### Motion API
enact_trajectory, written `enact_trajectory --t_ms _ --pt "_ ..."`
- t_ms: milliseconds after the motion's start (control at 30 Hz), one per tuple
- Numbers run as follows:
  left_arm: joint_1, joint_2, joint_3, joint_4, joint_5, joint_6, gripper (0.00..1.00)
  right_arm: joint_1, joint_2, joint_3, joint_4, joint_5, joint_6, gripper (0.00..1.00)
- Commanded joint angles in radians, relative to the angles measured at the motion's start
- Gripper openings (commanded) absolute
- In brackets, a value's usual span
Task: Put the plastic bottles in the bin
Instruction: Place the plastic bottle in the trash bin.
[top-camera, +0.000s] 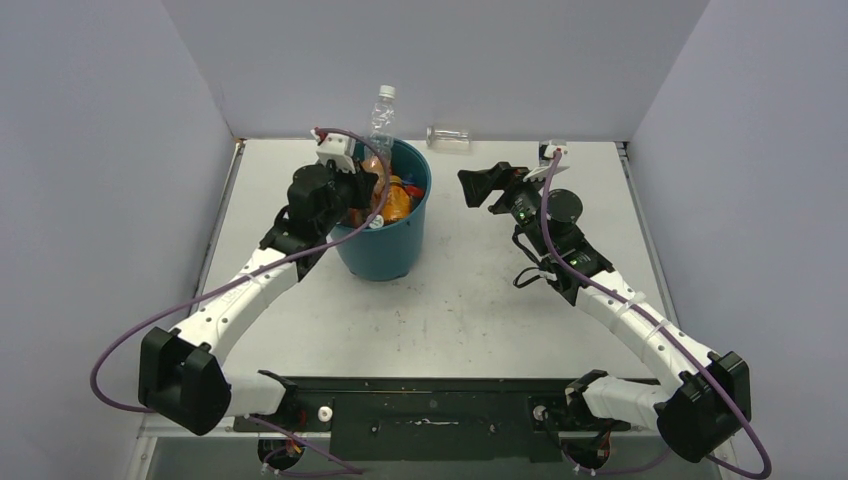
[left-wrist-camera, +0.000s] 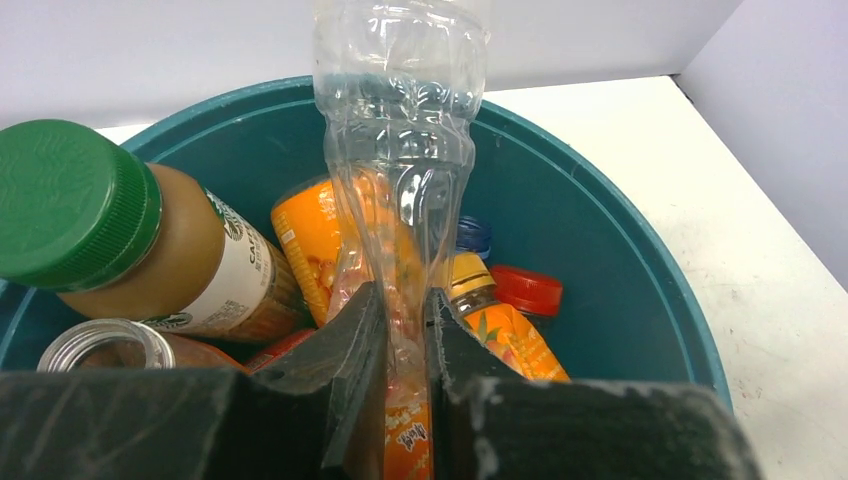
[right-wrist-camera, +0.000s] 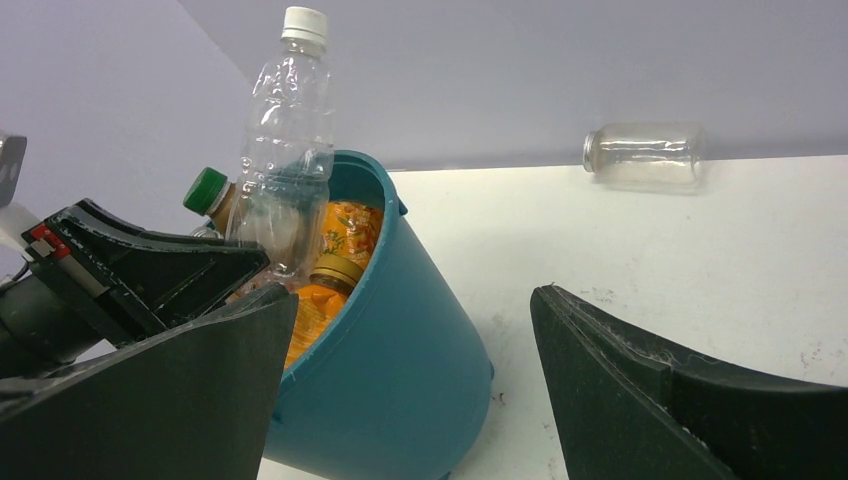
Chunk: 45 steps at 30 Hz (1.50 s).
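The teal bin stands mid-table with several plastic bottles inside: a green-capped one, orange-labelled ones, and red and blue caps. A tall clear bottle with a white cap rises upright out of the bin. My left gripper is over the bin's left rim, shut on that bottle's squashed lower end. My right gripper hovers open to the right of the bin, holding nothing.
A clear capless jar lies on its side against the back wall, right of the bin, also in the right wrist view. Grey walls close in the table on three sides.
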Motion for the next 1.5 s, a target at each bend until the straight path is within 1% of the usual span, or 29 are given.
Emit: enact_trajectory --t_ms 0,133,267,333,400,533,633,700,767,933,1067,1100,1167,1200,1233,1367,1467 --pt "-0.009 -0.067 -0.003 0.030 0.026 0.011 0.00 0.003 -0.031 0.027 0.040 -0.002 -0.012 0.90" --pt "-0.015 -0.114 0.023 0.020 0.036 0.009 0.00 0.003 -0.034 0.025 0.040 -0.003 -0.010 0.90" --pt "-0.022 -0.195 0.037 0.029 0.016 -0.007 0.00 0.003 -0.038 0.023 0.039 -0.002 -0.007 0.90" --pt "-0.027 -0.228 0.063 -0.012 -0.001 -0.013 0.00 0.004 -0.040 0.021 0.039 -0.003 -0.006 0.90" --pt "-0.033 -0.247 0.113 -0.102 -0.029 -0.033 0.00 0.005 -0.040 0.021 0.040 -0.003 -0.002 0.90" --pt "-0.034 -0.235 0.244 -0.457 -0.099 -0.104 0.00 0.003 -0.037 0.021 0.049 -0.010 0.012 0.90" --pt "-0.032 -0.178 0.321 -0.684 -0.123 -0.096 0.00 0.004 -0.032 0.019 0.057 -0.017 0.024 0.90" --pt "-0.029 -0.139 0.360 -0.789 -0.137 -0.073 0.00 0.003 -0.026 0.016 0.061 -0.022 0.034 0.90" --pt "-0.029 -0.112 0.375 -0.829 -0.119 -0.041 0.00 0.005 -0.024 0.009 0.068 -0.027 0.042 0.90" --pt "-0.032 -0.074 0.359 -0.780 -0.084 -0.013 0.00 0.007 -0.028 -0.003 0.072 -0.023 0.046 0.90" --pt "-0.032 -0.008 0.423 -0.848 -0.082 -0.007 0.00 0.006 -0.036 0.000 0.057 -0.016 0.037 0.90" --pt "-0.032 0.002 0.439 -0.862 -0.076 -0.003 0.04 0.005 -0.036 0.001 0.053 -0.013 0.031 0.90" --pt "-0.034 0.006 0.440 -0.867 -0.066 0.001 0.30 0.005 -0.036 0.003 0.051 -0.009 0.026 0.90" --pt "-0.035 -0.002 0.433 -0.857 -0.067 0.002 0.41 0.005 -0.034 0.004 0.050 -0.007 0.024 0.90" --pt "-0.036 -0.012 0.424 -0.844 -0.072 0.002 0.49 0.004 -0.031 0.005 0.049 -0.005 0.024 0.90" --pt "-0.040 -0.095 0.379 -0.759 -0.078 0.005 0.75 0.005 -0.012 0.015 0.043 0.000 0.024 0.90" --pt "-0.041 -0.140 0.373 -0.724 -0.078 0.008 0.91 0.005 0.000 0.019 0.038 0.021 0.025 0.90"
